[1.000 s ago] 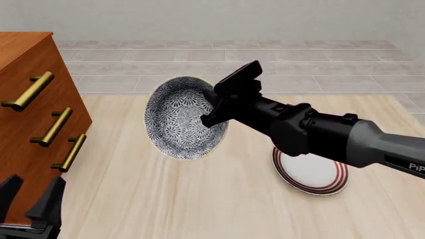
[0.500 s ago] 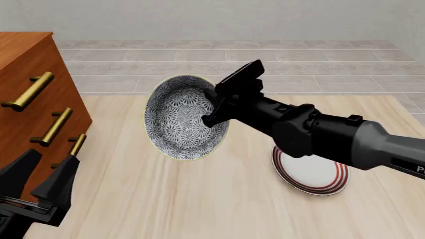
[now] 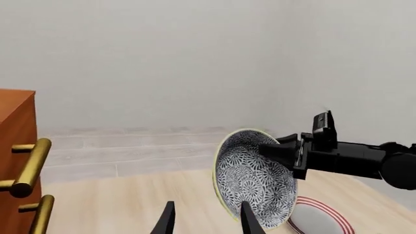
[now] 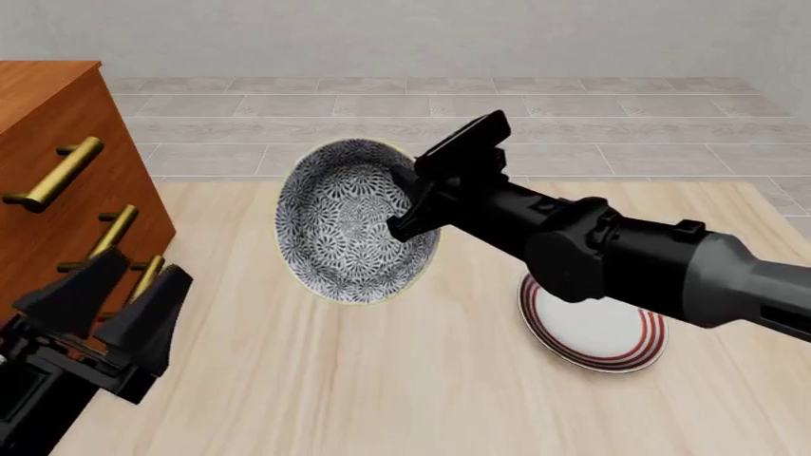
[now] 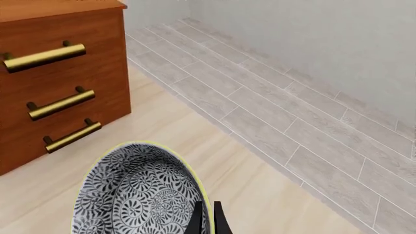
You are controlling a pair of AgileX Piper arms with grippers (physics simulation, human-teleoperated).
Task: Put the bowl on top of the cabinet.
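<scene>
While the right claw (image 4: 408, 198) pinches the tilted bowl (image 4: 345, 220) aloft, the left claw (image 4: 124, 299) gapes

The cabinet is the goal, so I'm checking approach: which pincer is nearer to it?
Left. The left pincer hovers open just in front of the cabinet; the right pincer grips the bowl further right.

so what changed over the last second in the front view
The left end effector rose into view from the near left corner, open, beside the cabinet. The right end effector kept its grip on the bowl rim, lifting slightly. The plate stayed put.
</scene>
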